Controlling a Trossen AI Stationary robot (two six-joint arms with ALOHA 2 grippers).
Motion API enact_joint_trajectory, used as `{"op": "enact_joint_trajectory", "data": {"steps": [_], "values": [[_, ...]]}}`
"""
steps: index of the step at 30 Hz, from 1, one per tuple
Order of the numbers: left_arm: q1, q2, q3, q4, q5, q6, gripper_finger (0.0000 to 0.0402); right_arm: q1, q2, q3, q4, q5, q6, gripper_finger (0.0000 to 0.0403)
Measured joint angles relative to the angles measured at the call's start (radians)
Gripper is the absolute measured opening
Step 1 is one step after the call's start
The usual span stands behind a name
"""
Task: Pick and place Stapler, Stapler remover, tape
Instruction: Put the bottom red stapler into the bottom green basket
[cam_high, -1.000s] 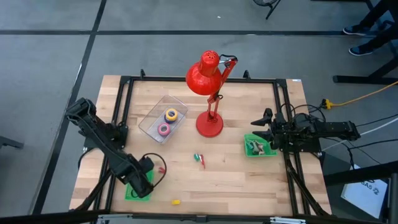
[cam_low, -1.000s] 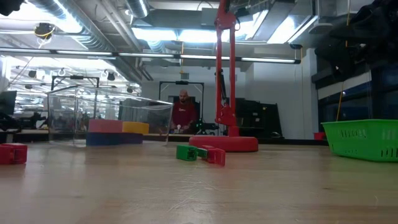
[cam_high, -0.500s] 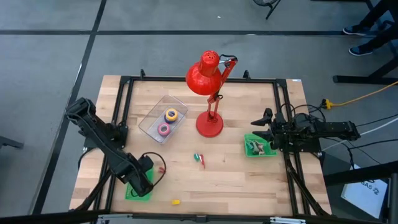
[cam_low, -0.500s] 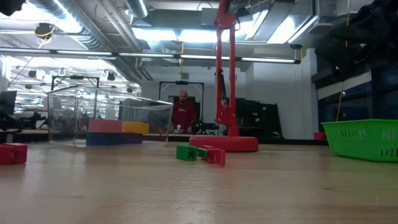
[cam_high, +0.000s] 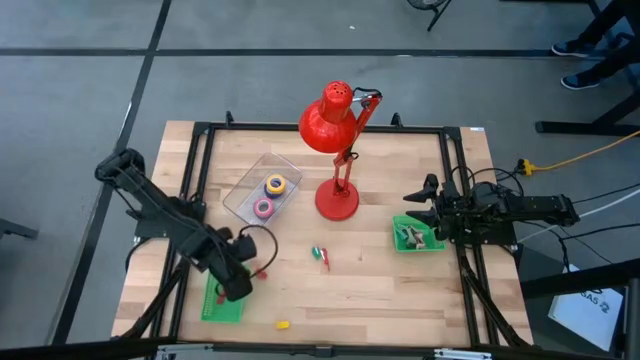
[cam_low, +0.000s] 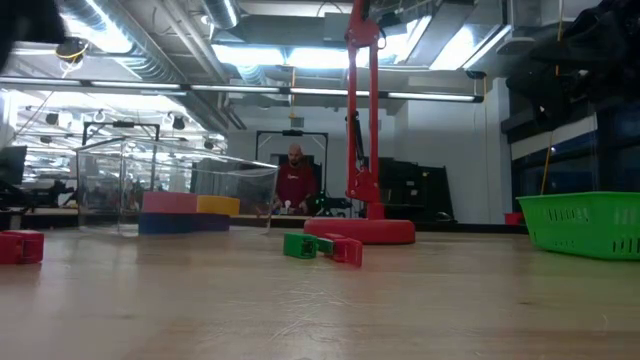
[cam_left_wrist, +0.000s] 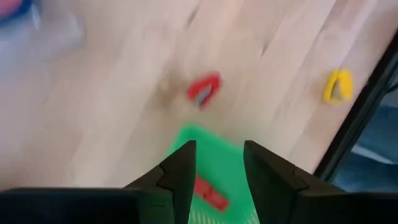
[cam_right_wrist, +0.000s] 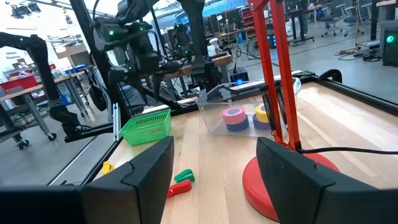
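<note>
Left gripper (cam_high: 240, 287): raised over the near-left part of the wooden table (cam_high: 380, 290), above the far end of the near-left green basket (cam_high: 222, 305). Fingers (cam_left_wrist: 180, 174) parted, nothing between them, touching nothing. A red item (cam_left_wrist: 210, 193) lies in the basket below it; what it is cannot be told.

Right gripper (cam_high: 418, 213): waiting at the right edge of the table, over the right green basket (cam_high: 416, 236). Fingers spread wide, empty.

Tape: pink roll (cam_high: 263, 208) and yellow roll (cam_high: 275, 185) on a blue one, all inside the clear plastic box (cam_high: 240, 190) at far left of the table, left of the red lamp (cam_high: 338, 150).

Small red piece (cam_high: 262, 271): on the table just right of the left gripper.

Red-and-green piece (cam_high: 321, 256): centre of the table, near side of the lamp base.

Small yellow piece (cam_high: 283, 324): near edge of the table, right of the near-left basket.

Right green basket contents: small teal and pale grey items, too small to tell.
</note>
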Motion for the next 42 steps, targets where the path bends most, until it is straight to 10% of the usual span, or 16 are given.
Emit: {"op": "enact_joint_trajectory", "data": {"steps": [22,42], "values": [[0.406,-0.005,0.0,0.292,-0.048,0.204,0.0129,0.0,0.0,0.0,0.0,0.0,0.0,0.0232],[0.424,-0.005,0.0,0.289,-0.039,0.32,0.0129,0.0,0.0,0.0,0.0,0.0,0.0,0.0232]]}}
